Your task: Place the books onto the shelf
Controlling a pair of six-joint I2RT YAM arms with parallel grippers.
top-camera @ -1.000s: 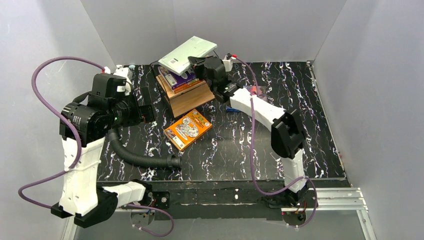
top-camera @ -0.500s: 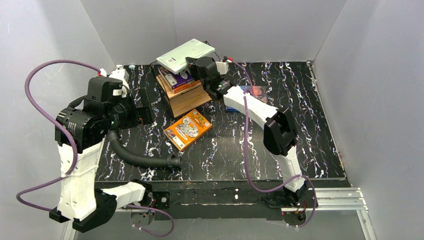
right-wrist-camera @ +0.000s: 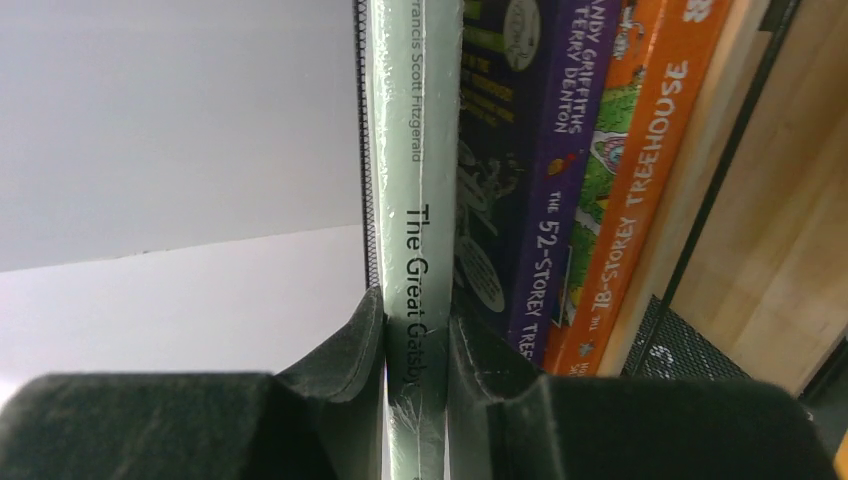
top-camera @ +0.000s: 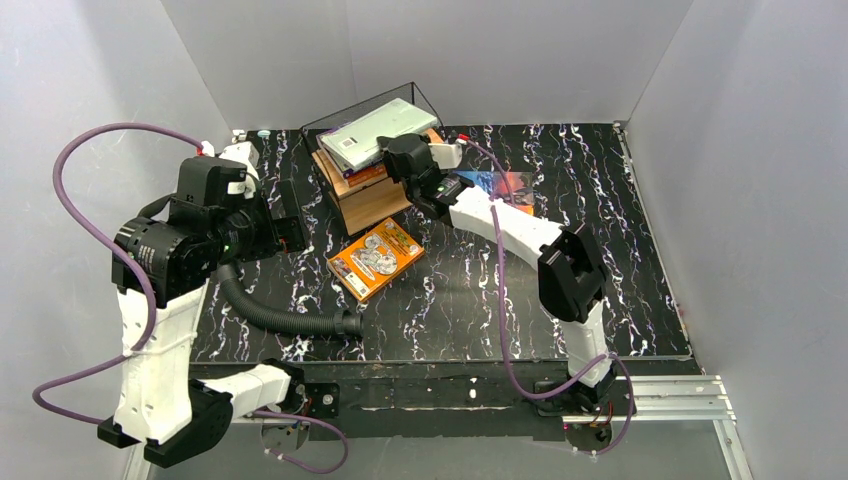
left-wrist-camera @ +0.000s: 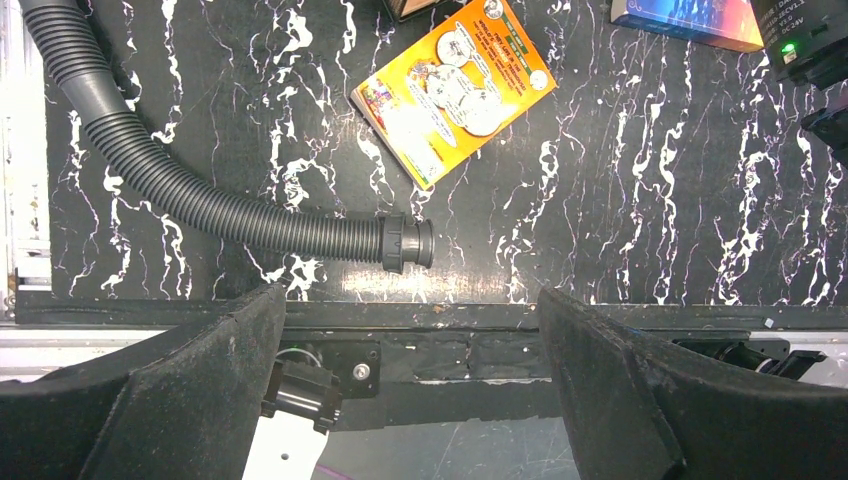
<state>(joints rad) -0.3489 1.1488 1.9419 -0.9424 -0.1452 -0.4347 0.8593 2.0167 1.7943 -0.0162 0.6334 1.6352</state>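
The shelf stands at the back, black wire frame over light wooden boards. A purple book and an orange-spined book are stacked in it. The pale grey-green book lies on top of that stack inside the wire frame. My right gripper is shut on its spine, one finger on each side. An orange cartoon book lies flat mid-table, also seen in the left wrist view. A blue sunset book lies under the right arm. My left gripper hangs open and empty left of the shelf.
A black corrugated hose curves across the table's front left, its end near the orange book. The table's front rail runs below the left gripper's fingers. Grey walls enclose the back and both sides.
My right gripper has brought the grey-green book down from above the shelf onto the stack inside the wire frame. The left arm shifted slightly.
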